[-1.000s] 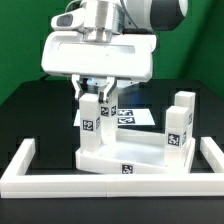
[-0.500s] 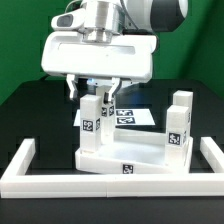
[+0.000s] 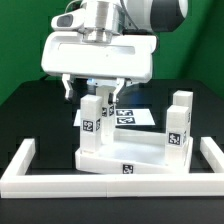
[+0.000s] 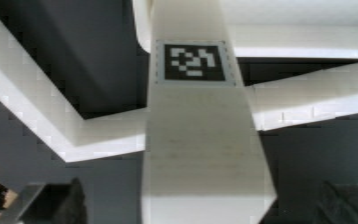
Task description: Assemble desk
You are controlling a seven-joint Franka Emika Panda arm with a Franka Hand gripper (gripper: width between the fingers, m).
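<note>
The white tabletop (image 3: pixel 120 158) lies flat at the front middle of the black table, with a tag on its front rim. A white leg (image 3: pixel 89 125) stands upright on its corner at the exterior view's left. My gripper (image 3: pixel 93 92) is straight above that leg, open, with one finger on each side of the leg's top and a gap on both sides. In the wrist view the leg (image 4: pixel 202 130) runs up the middle between my dark fingers (image 4: pixel 51 200), and the gripper (image 4: pixel 202 205) is not touching it. More white legs (image 3: pixel 178 125) stand on the tabletop's other end.
A low white fence (image 3: pixel 28 165) borders the front and both sides of the work area. The marker board (image 3: pixel 135 115) lies flat behind the tabletop. The arm's wide white wrist body (image 3: pixel 100 55) hangs over the left leg.
My fingers have spread apart from the left leg's top and let go of it. The leg stays upright on the tabletop.
</note>
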